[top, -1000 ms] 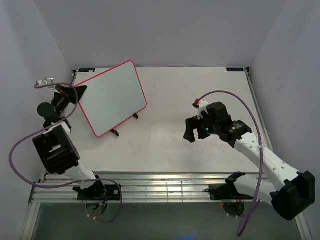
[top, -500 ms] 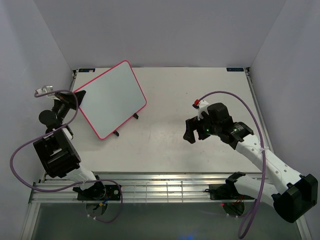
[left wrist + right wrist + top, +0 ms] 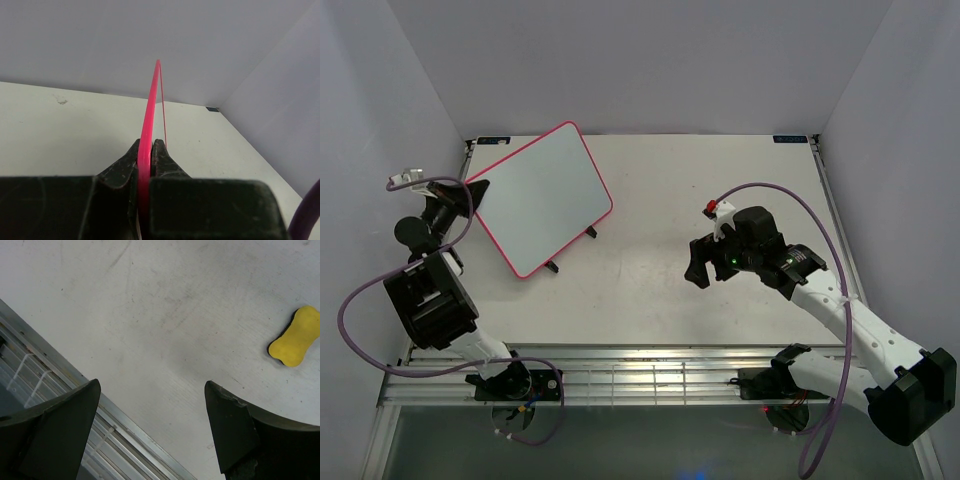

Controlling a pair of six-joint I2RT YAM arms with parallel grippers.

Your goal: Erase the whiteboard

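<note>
The whiteboard (image 3: 542, 198) has a blank glossy white face and a pink-red rim, and stands tilted at the back left on two small black feet (image 3: 551, 266). My left gripper (image 3: 480, 188) is shut on its left edge. In the left wrist view the rim (image 3: 151, 100) shows edge-on, pinched between my left gripper's (image 3: 146, 149) black fingers. My right gripper (image 3: 698, 264) hangs open and empty over the table's middle right. In the right wrist view it (image 3: 151, 385) is wide open above bare table, with the yellow eraser sponge (image 3: 295, 336) lying off to its upper right. The sponge is hidden in the top view.
An aluminium rail (image 3: 620, 375) runs along the near table edge and shows in the right wrist view (image 3: 50, 375) below the left finger. Grey walls close the left, back and right sides. Purple cables loop off both arms.
The left gripper has drawn back slightly to the left and turned the whiteboard a little, so its top corner sits further left. The right gripper has barely shifted and stays open.
</note>
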